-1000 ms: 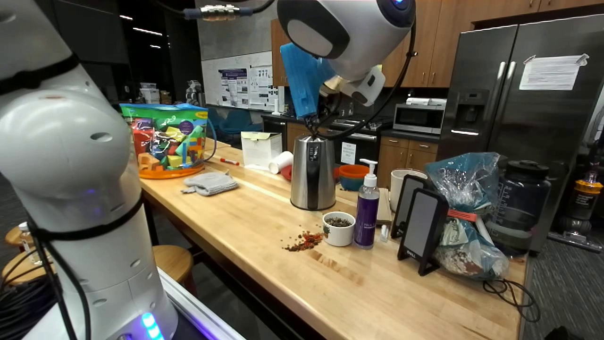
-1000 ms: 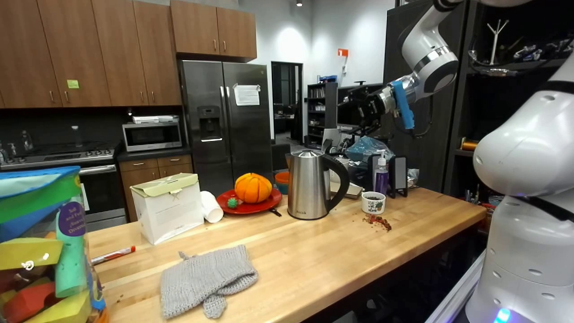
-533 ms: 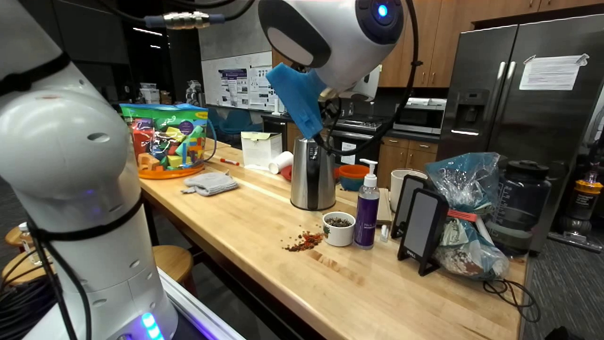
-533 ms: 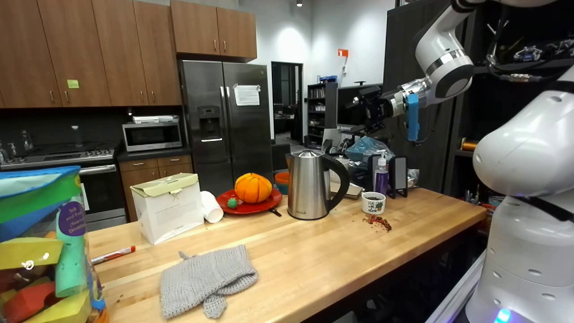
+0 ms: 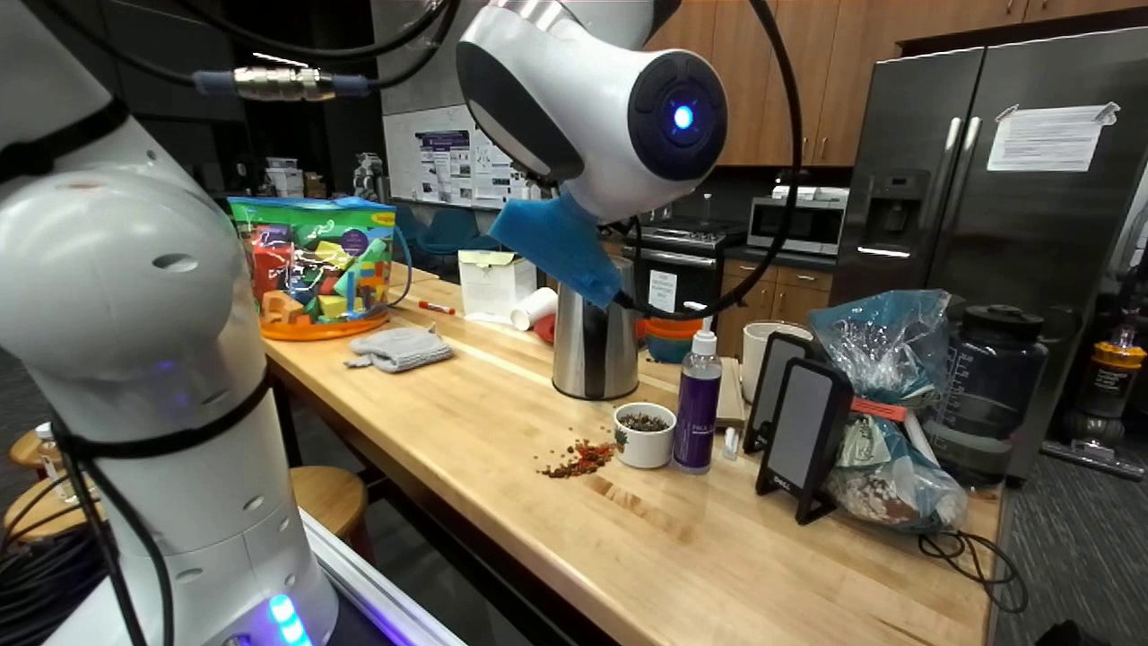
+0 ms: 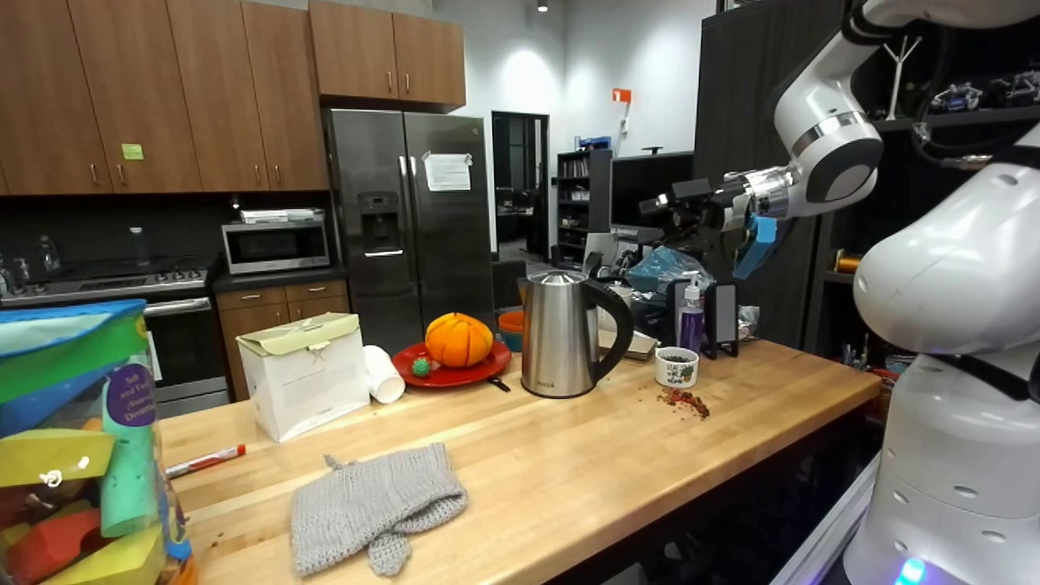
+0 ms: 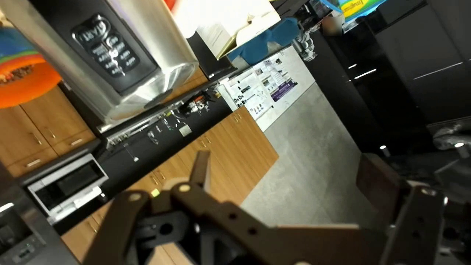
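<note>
Centrally in an exterior view, the kettle [image 6: 559, 341] stands upright, long axis vertical, handle [image 6: 622, 323] toward frame right; the gripper [image 7: 289, 175] gapes.

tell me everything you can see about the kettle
The kettle stands upright on the wooden countertop. Its tapered body looks like polished steel, with a shut top, a dark rim at the base and small lettering low on the side. The black curved handle carries buttons, one seemingly marked START. The open claw is apart from it; the kettle's inside is hidden.
</note>
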You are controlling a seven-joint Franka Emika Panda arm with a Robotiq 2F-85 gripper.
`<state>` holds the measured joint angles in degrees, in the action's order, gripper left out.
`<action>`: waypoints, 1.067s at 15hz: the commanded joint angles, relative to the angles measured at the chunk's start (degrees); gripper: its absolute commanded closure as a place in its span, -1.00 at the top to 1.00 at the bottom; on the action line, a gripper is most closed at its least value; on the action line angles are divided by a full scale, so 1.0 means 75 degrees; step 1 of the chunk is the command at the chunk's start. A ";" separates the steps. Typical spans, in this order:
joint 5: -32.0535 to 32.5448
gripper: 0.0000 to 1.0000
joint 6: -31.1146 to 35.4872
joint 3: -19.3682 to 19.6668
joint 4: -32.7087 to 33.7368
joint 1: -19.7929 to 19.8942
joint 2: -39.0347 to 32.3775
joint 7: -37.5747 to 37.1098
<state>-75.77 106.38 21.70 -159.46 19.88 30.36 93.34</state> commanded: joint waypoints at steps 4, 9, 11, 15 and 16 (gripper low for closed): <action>-0.1687 1.00 -0.1306 0.0411 0.0003 0.0303 -0.0544 0.2787; -0.1709 1.00 -0.1353 -0.0022 -0.0005 0.0600 -0.0560 0.2505; -0.1705 1.00 -0.1345 -0.0074 -0.0005 0.0600 -0.0553 0.2502; -0.1620 1.00 -0.0990 -0.0204 -0.0004 0.0752 -0.0320 0.3135; -0.1570 1.00 -0.0848 -0.0255 0.0001 0.0854 -0.0185 0.3461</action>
<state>-88.21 97.72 21.80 -159.52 23.31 26.71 114.06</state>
